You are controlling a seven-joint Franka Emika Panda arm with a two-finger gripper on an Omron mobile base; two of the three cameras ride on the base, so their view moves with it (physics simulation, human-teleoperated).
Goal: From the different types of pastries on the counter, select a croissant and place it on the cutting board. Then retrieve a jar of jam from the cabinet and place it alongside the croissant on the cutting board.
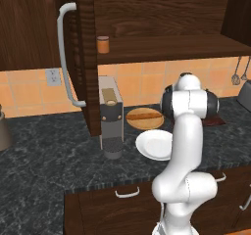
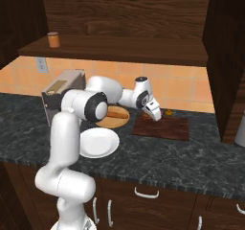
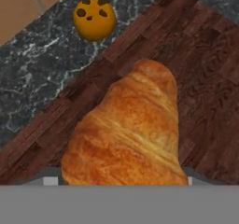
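My gripper [image 2: 155, 115] hangs low over the back left part of the dark reddish-brown cutting board [image 2: 165, 128], shut on the croissant [image 3: 126, 134]. In the hand view the golden-brown crescent lies along the gripper, just above the board's planks [image 3: 205, 78], and it sits between the fingertips. The orange-brown jar of jam [image 1: 102, 44] stands on the shelf of the cabinet [image 1: 86, 58], whose door is swung open; it also shows at the shelf's left end [image 2: 53, 40]. The long tan baguette [image 2: 116, 113] rests on a round light wooden plate on the counter [image 1: 49, 155].
A small orange round pastry with dark spots [image 3: 94, 17] sits on the counter just behind the board. A white plate [image 2: 98, 142] lies near the front edge. A coffee machine [image 1: 111, 116] stands left of the wooden plate. The open door's grey handle [image 1: 63, 53] sticks out.
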